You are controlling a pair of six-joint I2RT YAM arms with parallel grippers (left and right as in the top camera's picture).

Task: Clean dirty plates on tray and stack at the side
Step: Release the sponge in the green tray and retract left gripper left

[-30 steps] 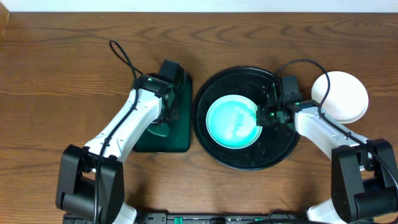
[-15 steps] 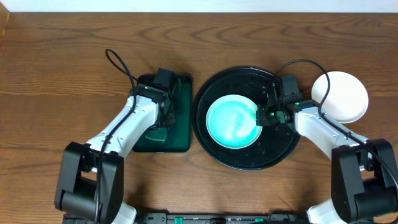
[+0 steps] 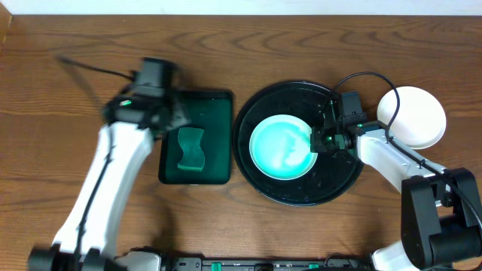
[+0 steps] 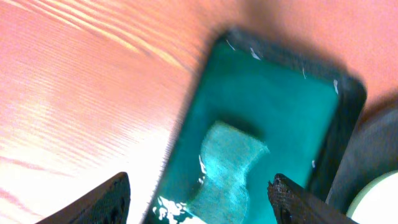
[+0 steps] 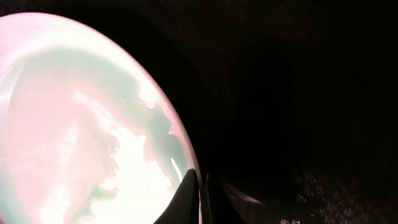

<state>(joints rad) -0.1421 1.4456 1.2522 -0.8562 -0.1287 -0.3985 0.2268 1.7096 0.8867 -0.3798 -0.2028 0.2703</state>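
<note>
Lifted away toward 10 o'clock, the left claw (image 4: 199,186) now hangs wide and empty above the green tray (image 3: 215,105), with the sponge (image 3: 187,148) left lying in it. Mid black tray (image 3: 301,192), the streaked plate (image 3: 280,147) lies flat, and the right claw (image 3: 320,139) is pinched on its 3 o'clock rim. Beyond, at the tray's 2 o'clock, a white plate (image 3: 414,117) rests on the surface (image 3: 75,45); how many are stacked there I cannot tell. Wiping looks finished, so carrying this plate over likely remains.

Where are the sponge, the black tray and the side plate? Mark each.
sponge (image 3: 190,147): overhead view, its middle.
black tray (image 3: 331,179): overhead view, bare floor at lower right.
side plate (image 3: 416,117): overhead view, its centre.
</note>
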